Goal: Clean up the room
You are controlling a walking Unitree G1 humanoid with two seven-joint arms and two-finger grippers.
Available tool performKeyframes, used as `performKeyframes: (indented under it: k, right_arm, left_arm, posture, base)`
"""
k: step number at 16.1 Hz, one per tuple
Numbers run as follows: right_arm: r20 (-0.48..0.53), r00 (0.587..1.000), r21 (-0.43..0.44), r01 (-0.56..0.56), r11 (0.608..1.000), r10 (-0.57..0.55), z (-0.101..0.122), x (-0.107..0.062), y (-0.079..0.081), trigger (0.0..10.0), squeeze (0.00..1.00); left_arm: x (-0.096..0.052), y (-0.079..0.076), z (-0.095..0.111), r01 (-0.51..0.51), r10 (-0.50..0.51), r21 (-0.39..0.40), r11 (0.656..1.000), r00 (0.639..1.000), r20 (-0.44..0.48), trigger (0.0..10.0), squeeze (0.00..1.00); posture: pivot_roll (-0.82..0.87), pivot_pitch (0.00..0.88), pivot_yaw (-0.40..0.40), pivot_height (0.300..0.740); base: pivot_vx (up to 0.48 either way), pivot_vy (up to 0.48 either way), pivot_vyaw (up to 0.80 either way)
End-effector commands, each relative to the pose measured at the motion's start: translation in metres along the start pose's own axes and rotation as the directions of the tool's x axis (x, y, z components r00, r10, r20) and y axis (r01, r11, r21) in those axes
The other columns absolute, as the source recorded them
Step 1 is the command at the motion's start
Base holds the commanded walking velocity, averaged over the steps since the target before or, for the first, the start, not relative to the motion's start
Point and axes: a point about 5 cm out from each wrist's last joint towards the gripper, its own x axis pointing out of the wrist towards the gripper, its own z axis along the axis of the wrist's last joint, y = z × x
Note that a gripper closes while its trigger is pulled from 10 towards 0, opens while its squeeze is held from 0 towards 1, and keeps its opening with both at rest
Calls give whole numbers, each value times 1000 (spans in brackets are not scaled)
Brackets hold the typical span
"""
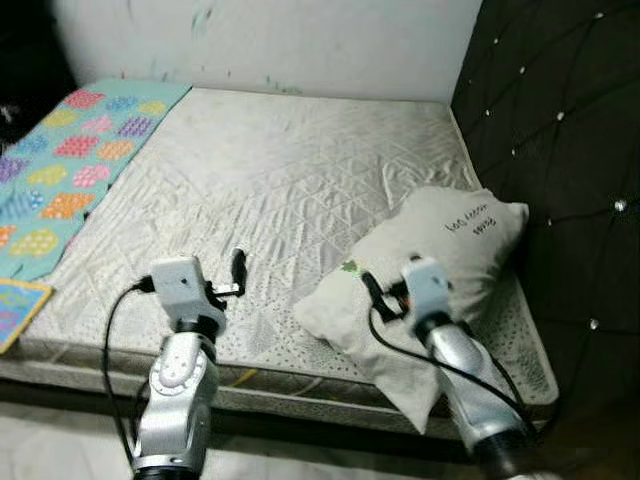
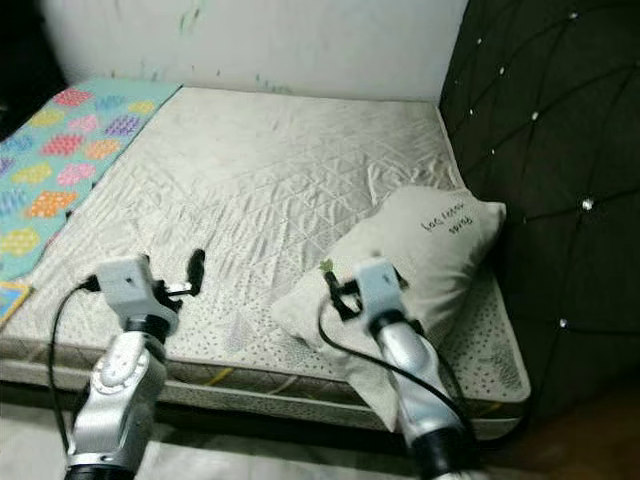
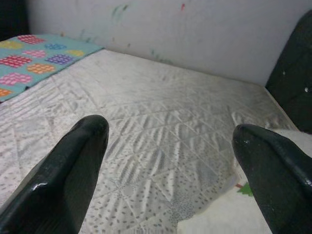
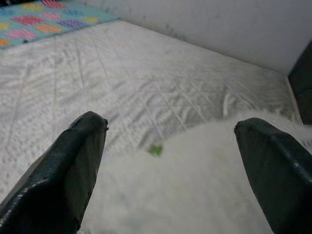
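Bare quilted mattress on a bed, dark tufted headboard along the robot's right, white wall at the far side. White pillow with small handwritten-style print and a small green mark lies on the mattress near the headboard, its near corner hanging over the front edge. Colourful patterned blanket, teal with bright patches, covers the far left part of the mattress and runs off the left side.

Right claw hovers just above the near end of the pillow, fingers spread wide, gripping nothing; pillow surface and green mark sit between them in the right wrist view. Left claw is over the front left part of the mattress, well apart from the pillow, fingers also spread wide and empty, pointing across the bare mattress toward the wall. Pillow edge is just visible near its right finger.
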Motion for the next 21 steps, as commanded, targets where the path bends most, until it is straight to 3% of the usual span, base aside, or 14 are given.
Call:
performKeyframes:
  k: [1, 5, 9, 13, 14, 18, 19, 21]
  right_arm:
    - [33, 999, -15, -4, 1000, 4, 7, 2, -1, 10000, 0]
    - [86, 996, -53, 34, 998, -30, 15, 6, 6, 10000, 0]
    - [69, 997, -25, 38, 999, -36, 13, 2, 6, 10000, 0]
    - [72, 994, 20, 78, 997, -80, 14, -1, 0, 10000, 0]
    - [64, 994, 51, 85, 995, -88, 13, -1, 0, 10000, 0]
    - [76, 993, 26, 87, 996, -89, 16, 1, 1, 10000, 0]
    - [80, 993, 23, 89, 996, -90, 17, 2, 0, 10000, 0]
    - [85, 992, 16, 90, 996, -91, 19, 2, -1, 10000, 0]
  left_arm:
    - [-1, -1, -3, 15, -15, 10, 1000, 1000, -8, 10000, 0]
    - [-1, 0, -6, 45, -44, 26, 999, 999, -27, 10000, 0]
    - [-1, 4, -8, 33, -33, 21, 999, 999, -35, 10000, 0]
    - [2, -5, -8, 70, -69, 14, 997, 997, -38, 10000, 0]
    - [2, -5, -8, 74, -73, 14, 997, 997, -39, 10000, 0]
    - [2, -7, -8, 69, -70, -15, 997, 996, -53, 10000, 0]
    - [1, -7, -5, 66, -64, 38, 997, 997, -49, 10000, 0]
    - [-1, -6, -4, 108, -105, 47, 993, 992, -67, 10000, 0]
  posture:
    - [-174, 0, 44, 740]
    - [-177, 0, 56, 740]
    - [-203, 0, 76, 740]
    - [-215, 0, 88, 740]
    - [-215, 0, 88, 740]
    - [-212, 0, 80, 740]
    - [-212, 0, 80, 740]
    - [-212, 0, 81, 740]
  base:
    - [0, 0, 0]
    - [0, 0, 0]
    - [0, 0, 0]
    - [0, 0, 0]
    - [0, 0, -800]
    - [0, 0, -600]
    - [0, 0, 0]
    - [0, 0, 0]
